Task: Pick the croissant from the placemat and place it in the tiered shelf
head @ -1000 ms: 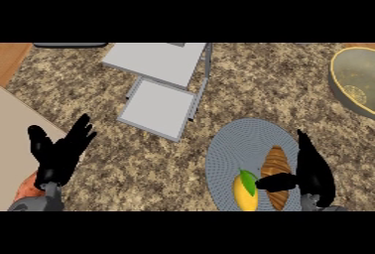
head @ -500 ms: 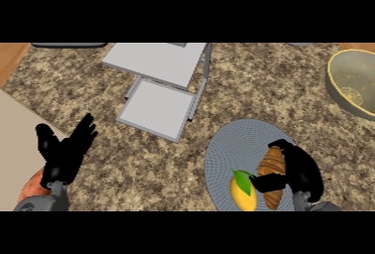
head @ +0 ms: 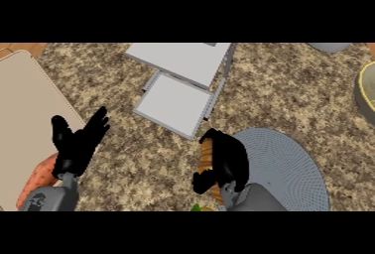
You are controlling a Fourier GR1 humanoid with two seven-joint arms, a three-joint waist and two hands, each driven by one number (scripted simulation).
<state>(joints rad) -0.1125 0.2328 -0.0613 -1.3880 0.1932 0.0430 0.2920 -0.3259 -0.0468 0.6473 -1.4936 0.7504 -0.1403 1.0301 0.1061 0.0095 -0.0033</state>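
Above speckled counter [head: 293, 99], right robot hand [head: 230, 161] grips croissant [head: 207, 155].

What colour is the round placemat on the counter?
The placemat is blue-grey with fine concentric ribbing, best seen in the head view.

Croissant [head: 207, 158]: golden-brown with darker ridges. It was clasped in the curled right hand [head: 228, 161] and largely hidden, at the left edge of the placemat [head: 289, 168]. Contact with the placemat could not be determined.

Placemat: round, grey, finely ribbed, flat on the counter [head: 293, 99].

Tiered shelf [head: 178, 101]: pale grey, 2 rectangular tiers, near the croissant on its far-left side.
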